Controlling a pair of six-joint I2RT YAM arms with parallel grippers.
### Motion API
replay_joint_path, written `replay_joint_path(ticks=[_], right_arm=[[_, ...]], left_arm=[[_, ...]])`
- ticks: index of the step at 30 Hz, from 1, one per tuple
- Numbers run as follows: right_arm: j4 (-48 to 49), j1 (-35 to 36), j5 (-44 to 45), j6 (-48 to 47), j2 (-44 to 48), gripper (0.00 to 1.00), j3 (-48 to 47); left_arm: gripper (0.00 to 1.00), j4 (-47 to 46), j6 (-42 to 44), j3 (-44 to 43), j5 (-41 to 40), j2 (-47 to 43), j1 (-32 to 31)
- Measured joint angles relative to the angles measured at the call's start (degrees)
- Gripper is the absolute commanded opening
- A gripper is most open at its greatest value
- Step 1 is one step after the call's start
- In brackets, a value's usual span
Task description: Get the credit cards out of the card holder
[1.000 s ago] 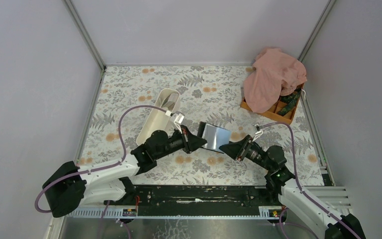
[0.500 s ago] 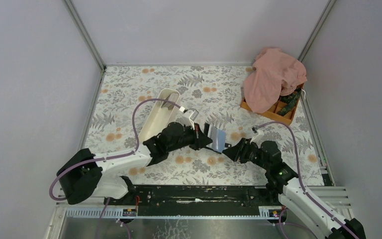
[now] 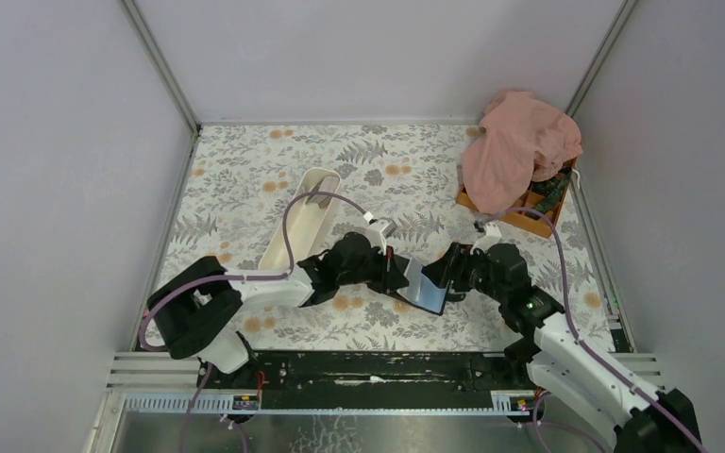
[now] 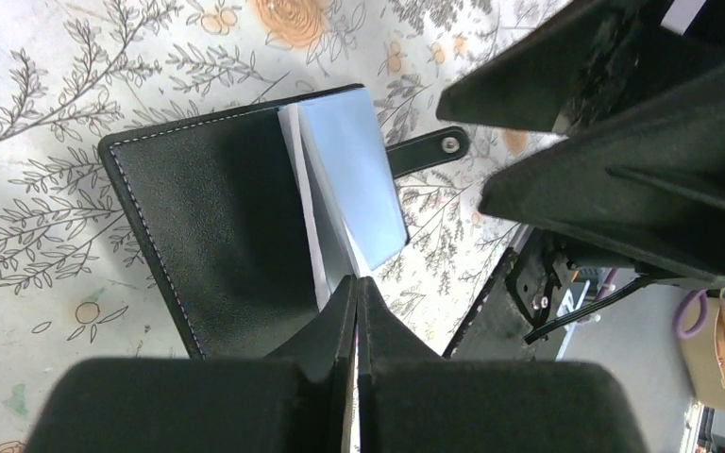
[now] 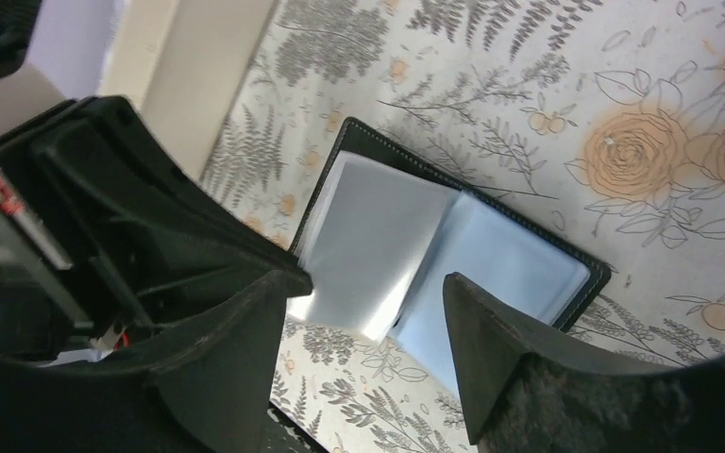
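card holder (image 3: pixel 425 286) sits low centre of the top view, wedged between the two end effectors, open like a book; in the right wrist view one cover half looks flat on the floral surface (image 3: pixel 245 170), glossy blue-grey sleeves (image 5: pixel 406 255) fanned up off it; closure strap (image 4: pixel 425 151) with its snap sticks out past the far edge in the left wrist view; no card clearly out; the pale leaves inside could be cards or empty sleeves, can't tell

left end effector (image 4: pixel 356 288): fingers pressed together, tips right at the holder's near edge where sleeves meet cover; looks like it's pinching that edge; my read: that's the anchor, so the holder can't slide or fold shut while the other arm picks

right end effector (image 5: pixel 368 283): fingers spread wide, nothing between them, hanging over the open sleeves with one finger either side of the fold; probably set that wide to straddle a card edge before closing

stage: holder open and pinned, extraction not started as far as I can see; next move needs the right fingers to catch one thin card edge without dragging the sleeve along; risks: glossy plastic is slippery; the two end effectors are nearly touching in the top view, so little room to reposition

outward: white tray (image 3: pixel 300 226) just up-left of the left arm, plausible drop spot for cards; orange compartment box (image 3: pixel 529 215) upper right, half under a pink cloth (image 3: pixel 519 142), well apart from the action
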State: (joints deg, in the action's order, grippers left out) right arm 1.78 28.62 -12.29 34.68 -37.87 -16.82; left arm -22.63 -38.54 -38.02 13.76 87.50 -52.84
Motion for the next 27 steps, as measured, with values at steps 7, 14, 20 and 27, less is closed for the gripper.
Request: replay_joint_path(ticks=[7,14,20,27], right_arm=[[-2.29,2.69,3.13,-2.84,-11.82,0.67,-6.49],[-4.35,7.76,6.80,-5.75,-18.40,0.66,-12.70],[-6.10,11.91,9.07,-7.48,-22.95,0.57,-14.01],[-6.67,12.31,10.21,-7.93,-25.77,0.49,-14.01]], left_arm=[[0.00,0.04,0.87,-0.13,0.90,2.05,0.00],[0.00,-0.04,1.25,-1.22,1.11,3.91,-0.04],[0.00,0.02,1.44,-1.97,1.20,5.03,0.07],[0.00,0.48,1.86,-2.03,0.66,5.49,0.07]])
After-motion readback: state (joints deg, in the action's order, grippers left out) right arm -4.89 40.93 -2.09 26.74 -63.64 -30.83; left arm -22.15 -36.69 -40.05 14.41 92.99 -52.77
